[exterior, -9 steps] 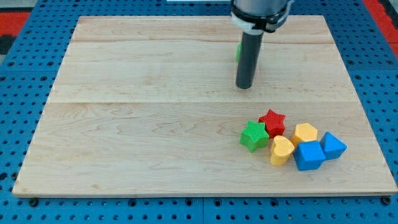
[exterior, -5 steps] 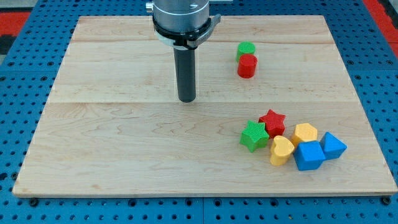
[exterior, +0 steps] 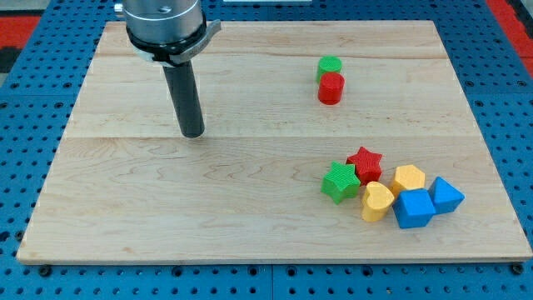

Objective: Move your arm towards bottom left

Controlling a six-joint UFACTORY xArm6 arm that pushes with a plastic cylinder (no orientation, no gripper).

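My tip (exterior: 192, 133) rests on the wooden board (exterior: 166, 208) left of centre, far from every block. A green cylinder (exterior: 329, 65) and a red cylinder (exterior: 331, 87) touch each other at the upper right. A cluster sits at the lower right: a green star (exterior: 340, 182), a red star (exterior: 365, 164), a yellow heart-like block (exterior: 376, 201), a yellow hexagon-like block (exterior: 408, 177), a blue cube (exterior: 413, 208) and a blue block (exterior: 446, 195). The tip is well to the left of the cluster and the cylinders.
The board lies on a blue pegboard (exterior: 33, 142). A red area shows at the view's top corners (exterior: 17, 25). The arm's grey body (exterior: 162, 25) stands above the rod at the top left.
The rod has moved steadily to the view's left and slightly down, uncovering the green and red cylinders. No block has moved.
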